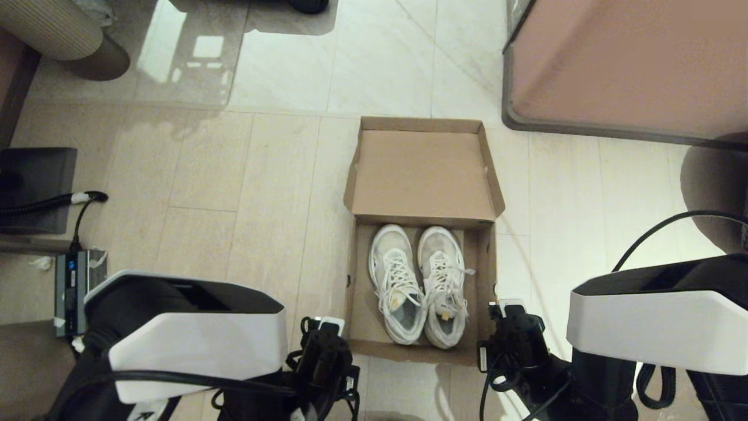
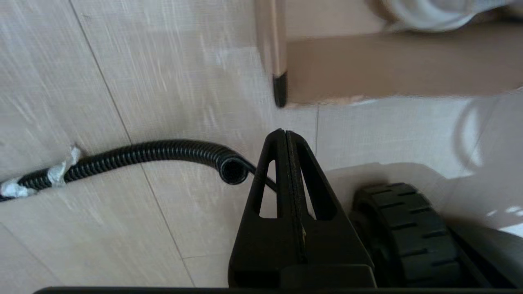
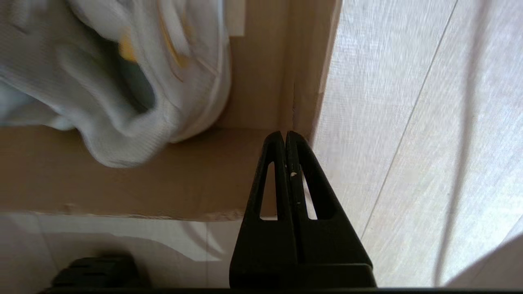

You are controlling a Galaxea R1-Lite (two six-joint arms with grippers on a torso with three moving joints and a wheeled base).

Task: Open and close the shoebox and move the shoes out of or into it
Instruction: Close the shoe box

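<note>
The brown cardboard shoebox [image 1: 359, 304] lies on the floor with its lid [image 1: 422, 175] swung back and open. Both white lace-up shoes [image 1: 421, 283] sit side by side inside it, toes toward the lid. My left gripper [image 2: 284, 132] is shut and empty, held low just outside the box's near left corner [image 2: 279, 87]. My right gripper [image 3: 284, 134] is shut and empty too, over the box's near right corner [image 3: 300, 122], with a white shoe's heel [image 3: 135, 126] close by inside the box [image 3: 122, 183].
A black corrugated hose [image 2: 143, 157] lies on the floor by the left gripper, next to the robot's wheel [image 2: 408, 228]. A power brick [image 1: 76, 286] and cable lie at the left. A large pinkish cabinet [image 1: 631, 64] stands at the far right.
</note>
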